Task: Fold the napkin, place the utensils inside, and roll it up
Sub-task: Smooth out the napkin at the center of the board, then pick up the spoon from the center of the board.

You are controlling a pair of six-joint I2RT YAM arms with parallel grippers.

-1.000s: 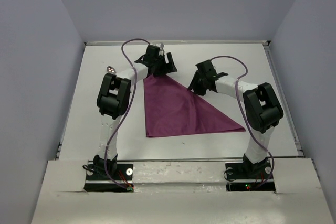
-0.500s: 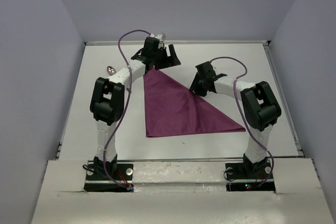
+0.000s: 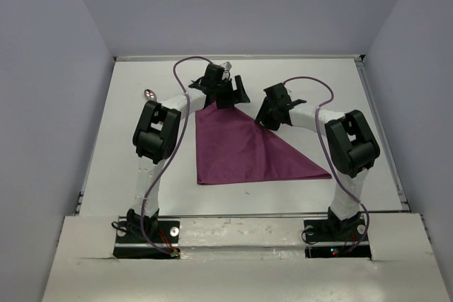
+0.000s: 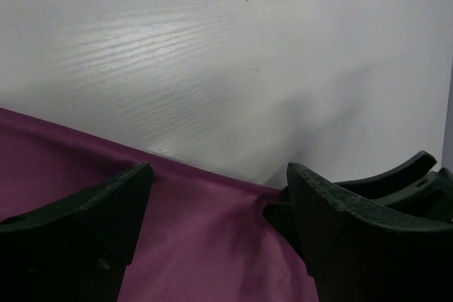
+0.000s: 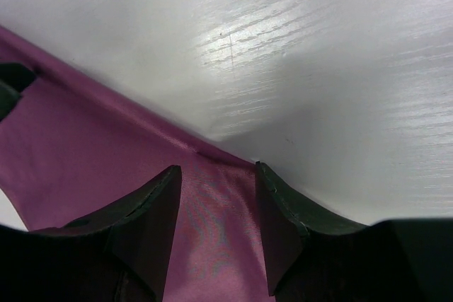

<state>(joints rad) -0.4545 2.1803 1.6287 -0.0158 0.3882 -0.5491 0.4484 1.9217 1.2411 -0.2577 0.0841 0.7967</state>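
Top: napkin [image 3: 248,150] lies flat on the counter [image 3: 354,104] as a triangle, so the fold looks done. Left claw [image 3: 230,94] is over its far tip, right claw [image 3: 269,114] on the slanted edge. One shiny utensil [image 3: 149,93] sits well apart, far left. Loading and rolling are not yet done.
Left wrist: fingers wide apart over the cloth edge, gripping nothing.
Right wrist: fingers apart, straddling the edge, cloth flat beneath, nothing clamped.
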